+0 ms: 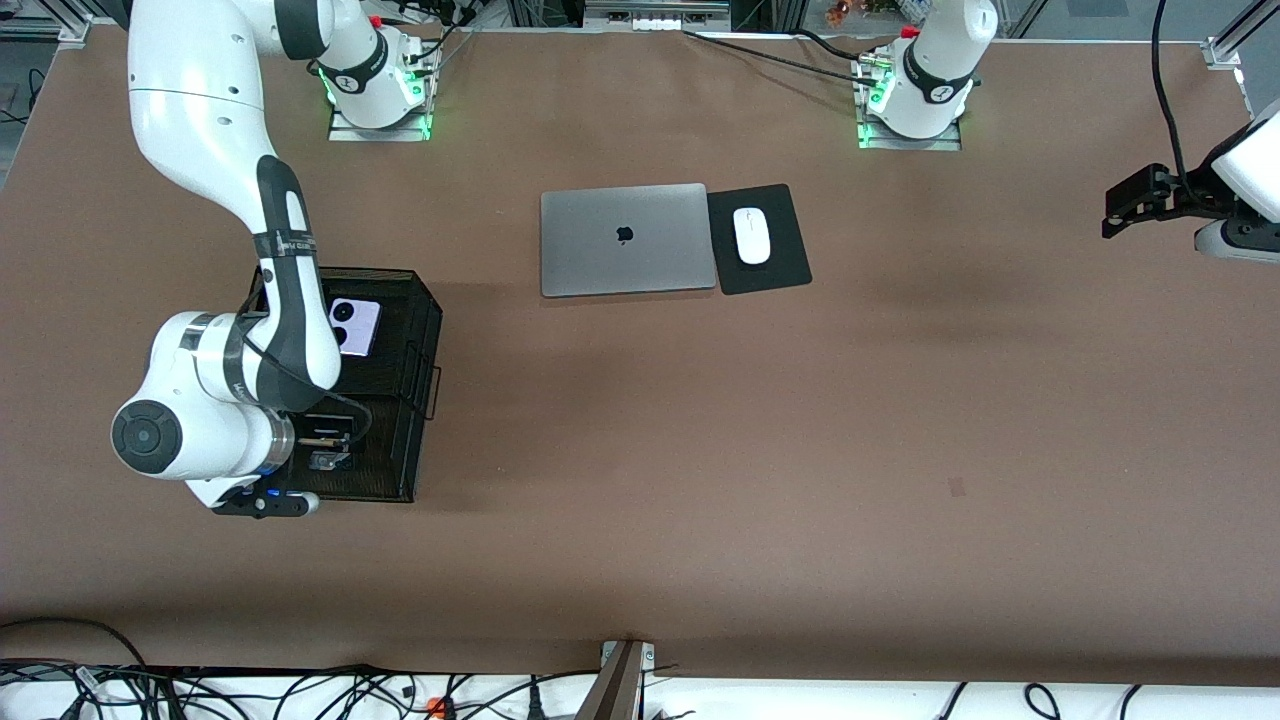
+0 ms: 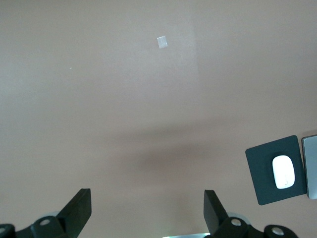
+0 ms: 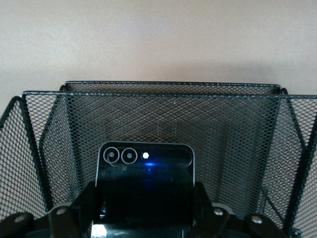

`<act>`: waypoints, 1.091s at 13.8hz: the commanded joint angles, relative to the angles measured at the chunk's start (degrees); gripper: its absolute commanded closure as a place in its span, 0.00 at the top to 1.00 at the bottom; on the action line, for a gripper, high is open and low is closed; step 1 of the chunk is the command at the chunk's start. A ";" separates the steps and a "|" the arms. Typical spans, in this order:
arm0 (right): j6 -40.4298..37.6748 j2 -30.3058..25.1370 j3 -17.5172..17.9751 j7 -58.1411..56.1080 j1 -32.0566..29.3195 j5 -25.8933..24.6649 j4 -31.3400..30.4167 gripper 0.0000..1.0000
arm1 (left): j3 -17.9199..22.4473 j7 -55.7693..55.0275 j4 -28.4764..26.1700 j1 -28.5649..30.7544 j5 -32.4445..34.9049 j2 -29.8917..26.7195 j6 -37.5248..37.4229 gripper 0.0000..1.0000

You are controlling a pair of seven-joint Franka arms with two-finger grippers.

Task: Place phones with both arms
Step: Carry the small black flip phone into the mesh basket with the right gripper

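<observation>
My right gripper (image 1: 330,447) is down inside the black mesh basket (image 1: 422,335), at the basket's end nearer to the front camera. It is shut on the squarish black phone (image 3: 144,168), which shows two camera rings between the fingers (image 3: 84,198). A lilac-white phone (image 1: 354,326) with two black circles lies in the same basket, farther from the front camera, partly hidden by the right arm. My left gripper (image 1: 1112,212) waits open over bare table at the left arm's end; nothing is between its fingers (image 2: 79,206).
A closed grey laptop (image 1: 627,240) lies mid-table toward the bases, with a white mouse (image 1: 752,236) on a black pad (image 1: 783,272) beside it. A small tape mark (image 1: 957,487) is on the brown tabletop. Basket walls (image 3: 237,129) surround the right gripper closely.
</observation>
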 commanded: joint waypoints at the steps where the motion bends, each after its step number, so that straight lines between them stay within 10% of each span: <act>1: -0.19 -1.05 0.48 -0.11 -0.55 1.22 -0.75 1.00 | 0.88 1.39 1.32 -0.96 -1.14 -0.03 -2.34 1.00; 5: -2.19 -1.66 -0.13 -0.37 -1.60 2.18 0.21 1.00 | 0.70 -0.54 1.23 -1.04 -1.14 0.06 -2.43 1.00; 15: -39.46 -3.58 -0.04 -0.46 -11.09 4.29 21.04 1.00 | -0.88 -0.63 1.58 -1.31 -1.14 0.49 -1.82 1.00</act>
